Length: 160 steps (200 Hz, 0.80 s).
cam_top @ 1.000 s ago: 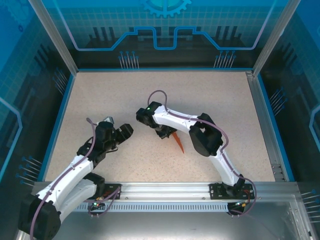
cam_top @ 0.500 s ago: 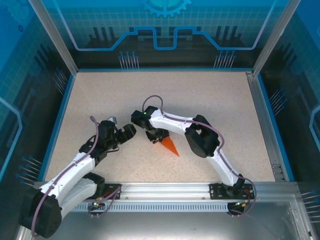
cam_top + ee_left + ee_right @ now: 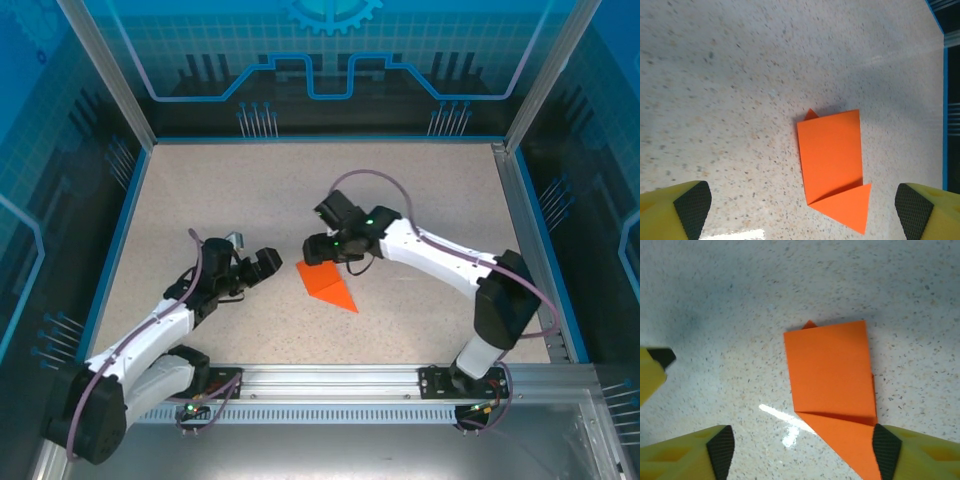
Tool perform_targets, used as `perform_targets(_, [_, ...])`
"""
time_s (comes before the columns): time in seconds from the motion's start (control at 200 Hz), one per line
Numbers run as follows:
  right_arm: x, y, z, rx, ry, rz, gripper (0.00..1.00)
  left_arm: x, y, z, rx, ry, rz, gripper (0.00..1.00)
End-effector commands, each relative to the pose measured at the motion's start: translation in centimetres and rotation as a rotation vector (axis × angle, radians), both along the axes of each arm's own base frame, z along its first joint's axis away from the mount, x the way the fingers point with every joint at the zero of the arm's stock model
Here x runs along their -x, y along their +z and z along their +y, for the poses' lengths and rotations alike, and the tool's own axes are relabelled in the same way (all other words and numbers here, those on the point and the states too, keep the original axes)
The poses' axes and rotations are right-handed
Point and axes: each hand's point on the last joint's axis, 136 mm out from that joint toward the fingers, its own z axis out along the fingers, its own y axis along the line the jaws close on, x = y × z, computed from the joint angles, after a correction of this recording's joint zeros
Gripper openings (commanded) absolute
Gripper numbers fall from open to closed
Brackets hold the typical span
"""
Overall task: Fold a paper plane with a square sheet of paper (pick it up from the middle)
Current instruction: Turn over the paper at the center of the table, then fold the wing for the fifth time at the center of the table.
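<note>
The orange sheet of paper (image 3: pixel 325 283) lies flat on the speckled table, folded into a broad four-sided panel with a triangular flap at one end. In the left wrist view the paper (image 3: pixel 831 157) sits ahead of my open left gripper (image 3: pixel 802 212), its tip reaching between the fingers (image 3: pixel 690 207) without touching them. My right gripper (image 3: pixel 804 447) hangs open over the paper (image 3: pixel 830 372), one pad (image 3: pixel 886 446) above the flap's edge. From above, the left gripper (image 3: pixel 268 263) is just left of the paper and the right gripper (image 3: pixel 322 247) just behind it.
A blue rim (image 3: pixel 128 215) and clear walls bound the speckled table (image 3: pixel 420 190). An aluminium rail (image 3: pixel 330 378) with both arm bases runs along the near edge. A yellow finger of the left gripper (image 3: pixel 652 371) shows at the left of the right wrist view.
The right gripper opened and let go of the paper, which now lies flat. Its arm rose above the paper. The left gripper opened wider and crept toward the paper.
</note>
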Motion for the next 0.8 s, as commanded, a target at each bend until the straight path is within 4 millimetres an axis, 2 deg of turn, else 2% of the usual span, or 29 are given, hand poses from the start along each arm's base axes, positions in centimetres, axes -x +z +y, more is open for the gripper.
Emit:
perform_targets(0.0, [-1.0, -3.6, -0.3, -0.149, -0.019, 0.099, 0.70, -0.2, 0.5, -2.4, 0.080, -0.094, 0.010, 0.98])
perform_targets(0.055, [-1.1, -4.9, -0.2, -0.202, 0.012, 0.143, 0.66, -0.3, -0.2, -3.0, 0.075, -0.108, 0.032, 0.98])
perform_targets(0.125, [-1.8, -6.3, -0.7, -0.186, 0.009, 0.169, 0.64, -0.4, -0.8, -3.7, 0.053, -0.128, 0.044, 0.98])
perform_targets(0.3, [-2.6, -7.6, -0.2, -0.219, 0.086, 0.200, 0.63, -1.4, -1.4, -4.8, 0.008, -0.159, 0.074, 0.98])
perform_targets(0.485, [-2.4, -9.4, 0.1, -0.228, 0.109, 0.262, 0.63, -2.1, -1.4, -5.3, 0.006, -0.171, 0.091, 0.98])
perform_targets(0.56, [-2.2, -10.3, 0.4, -0.233, 0.127, 0.299, 0.57, -2.1, -1.2, -5.7, 0.025, -0.191, 0.093, 0.98])
perform_targets(0.67, [-2.3, -10.3, 0.9, -0.274, 0.132, 0.295, 0.43, -1.8, -1.3, -5.9, 0.016, -0.211, 0.112, 0.97])
perform_targets(0.795, [-3.6, -9.9, -0.5, -0.293, 0.050, 0.256, 0.28, -1.5, -1.1, -6.1, 0.028, -0.220, 0.121, 0.97])
